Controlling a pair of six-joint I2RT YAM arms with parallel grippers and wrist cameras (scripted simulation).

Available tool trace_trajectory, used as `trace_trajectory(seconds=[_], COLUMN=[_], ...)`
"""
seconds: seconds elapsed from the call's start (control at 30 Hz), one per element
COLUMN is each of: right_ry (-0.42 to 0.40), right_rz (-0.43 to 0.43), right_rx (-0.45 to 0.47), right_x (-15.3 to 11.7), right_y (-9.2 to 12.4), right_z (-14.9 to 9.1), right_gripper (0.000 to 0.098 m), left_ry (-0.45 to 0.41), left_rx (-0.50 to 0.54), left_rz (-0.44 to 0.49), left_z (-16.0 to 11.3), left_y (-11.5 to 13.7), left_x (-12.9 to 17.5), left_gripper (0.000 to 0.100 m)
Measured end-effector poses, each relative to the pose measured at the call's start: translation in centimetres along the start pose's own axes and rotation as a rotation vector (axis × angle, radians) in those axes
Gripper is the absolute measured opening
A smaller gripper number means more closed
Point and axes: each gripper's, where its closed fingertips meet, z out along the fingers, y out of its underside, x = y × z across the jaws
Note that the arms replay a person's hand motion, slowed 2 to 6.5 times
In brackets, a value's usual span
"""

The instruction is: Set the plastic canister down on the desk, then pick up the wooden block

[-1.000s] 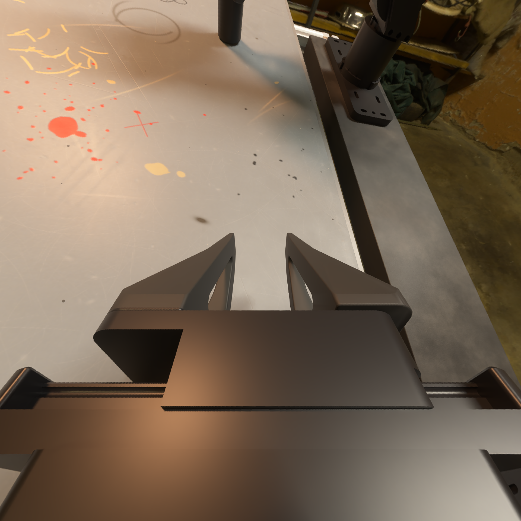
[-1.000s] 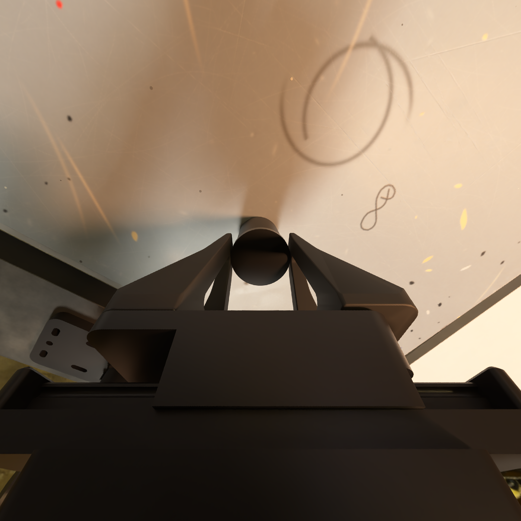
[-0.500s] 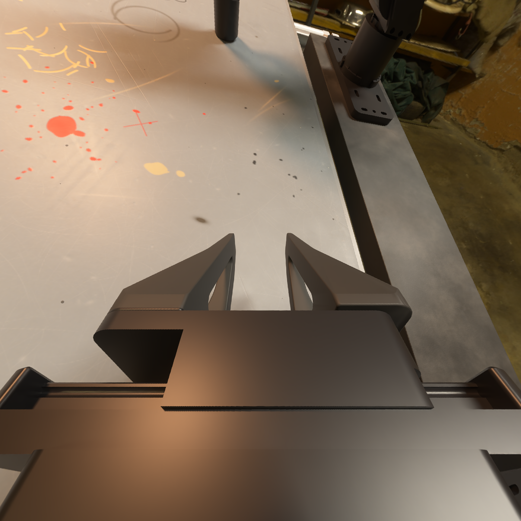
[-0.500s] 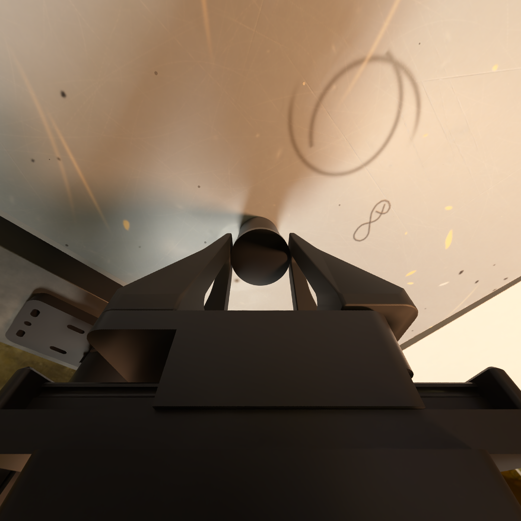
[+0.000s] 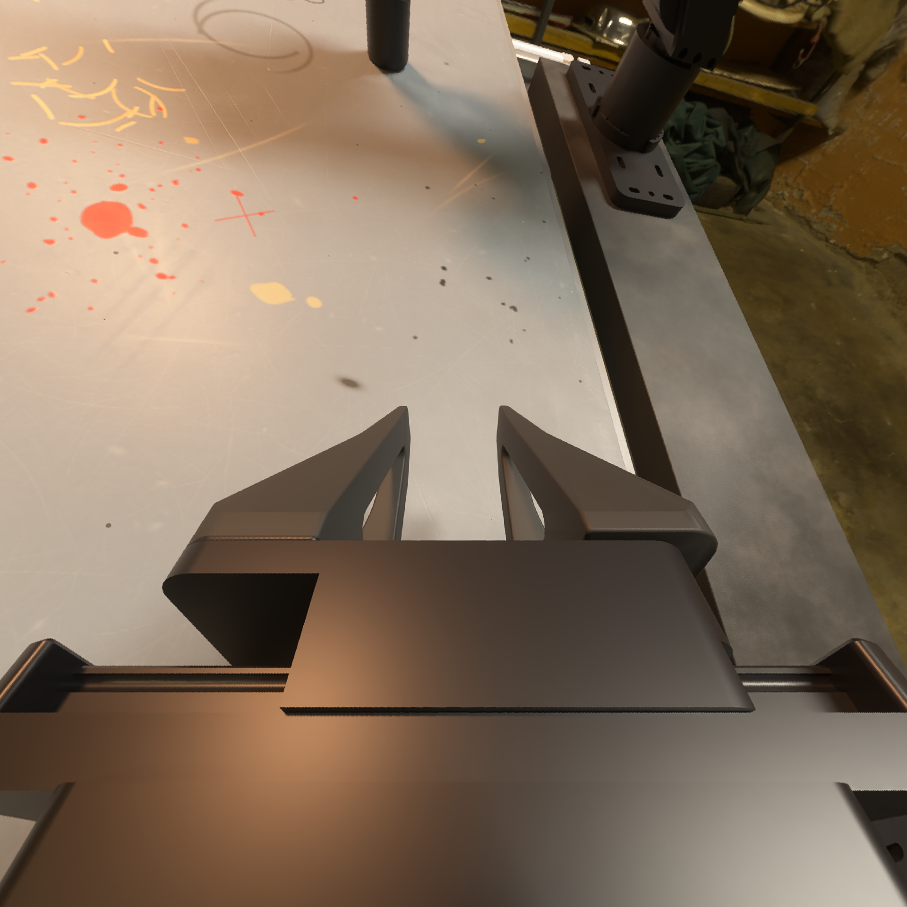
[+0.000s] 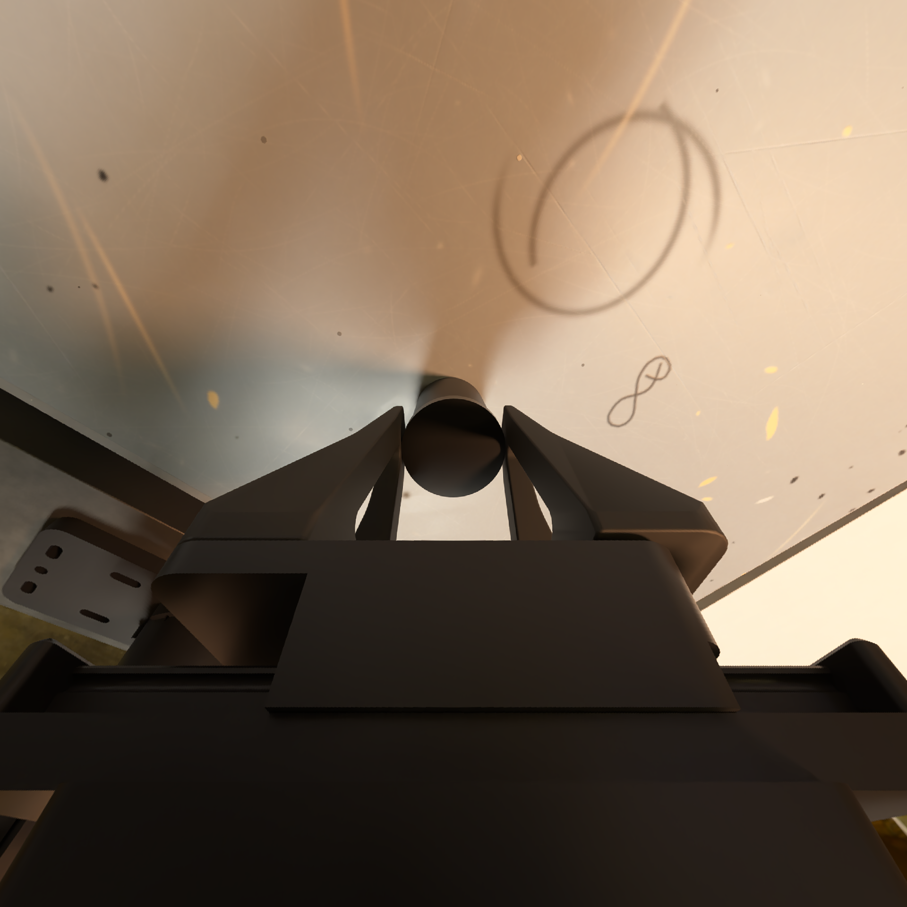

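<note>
The plastic canister (image 6: 454, 449) is a dark upright cylinder seen end-on between my right gripper's fingers. My right gripper (image 6: 454, 417) is shut on it and holds it upright over the desk (image 6: 343, 196). In the left wrist view the canister (image 5: 387, 34) shows at the top edge, and its lower end meets its shadow on the desk; I cannot tell if it touches. My left gripper (image 5: 454, 412) is open and empty, low over the desk near its right edge. No wooden block is in either view.
The desk (image 5: 294, 343) carries red and yellow paint spots and pen marks. A dark rail (image 5: 613, 294) runs along its right edge beside a grey ledge. The right arm's base (image 5: 643, 98) stands on a mount plate (image 5: 643, 191). That plate (image 6: 73, 584) also shows in the right wrist view.
My right gripper has moved slightly up and across the desk with the canister; the desk marks look slightly smaller. In the left wrist view the canister has drifted slightly left and away. My left gripper has not moved.
</note>
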Motion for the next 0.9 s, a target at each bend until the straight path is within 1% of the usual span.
trace_trajectory(seconds=[0.6, 0.9], right_ry=[0.009, 0.009], right_rz=[0.030, 0.012], right_rx=[0.037, 0.039], right_x=[0.25, 0.28], right_y=[-0.55, -0.61], right_z=[0.13, 0.15], right_gripper=[0.0331, 0.0331], left_ry=[0.004, 0.004], left_rx=[-0.001, -0.001], left_rz=[0.003, 0.004], left_z=[0.10, 0.10], left_y=[-0.04, -0.07], left_x=[0.11, 0.13], left_gripper=[0.030, 0.030])
